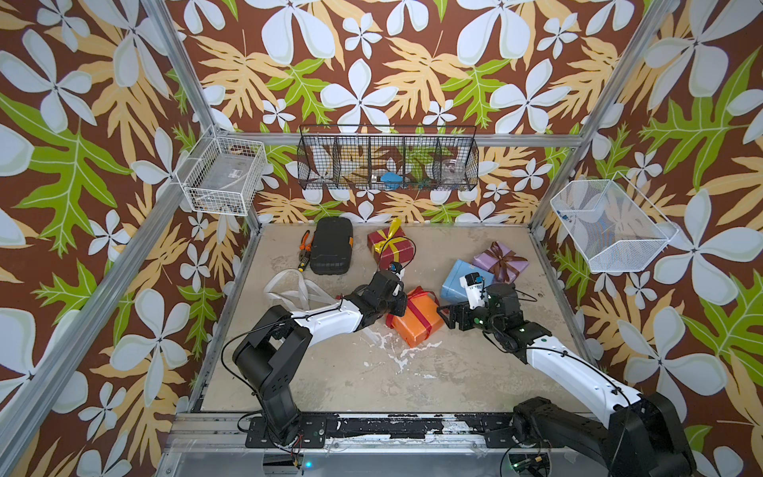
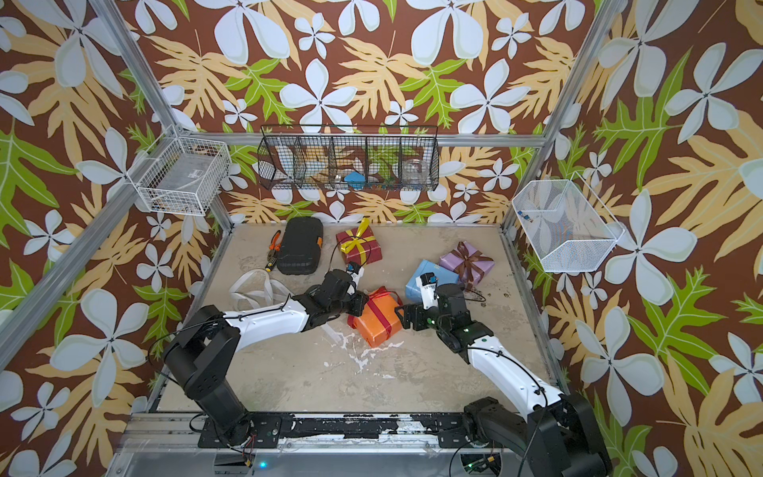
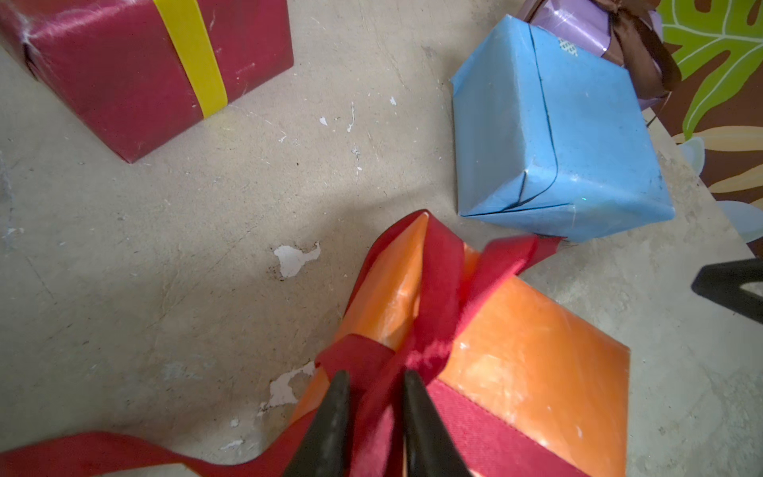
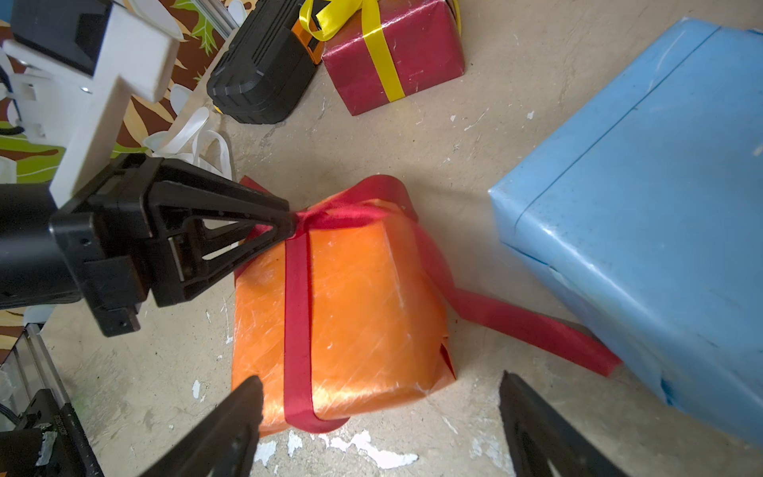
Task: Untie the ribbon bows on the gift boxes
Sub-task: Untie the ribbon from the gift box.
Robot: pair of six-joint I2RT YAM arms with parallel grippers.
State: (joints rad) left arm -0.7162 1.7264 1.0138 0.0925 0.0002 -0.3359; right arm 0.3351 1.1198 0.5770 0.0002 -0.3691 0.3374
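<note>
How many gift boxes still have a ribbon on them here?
3: the orange box mid-table with a red ribbon, the dark red box at the back with yellow, the lilac box with brown. The blue box looks bare.

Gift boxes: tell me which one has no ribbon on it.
The light blue box, between the orange box and the lilac box, is bare. The orange, lilac and dark red box each carry a ribbon; a white ribbon lies loose on the table.

Glossy orange paper box (image 4: 351, 314) under woven red cloth ribbon (image 4: 297, 314) — matt, chipped tabletop (image 4: 433, 136).
</note>
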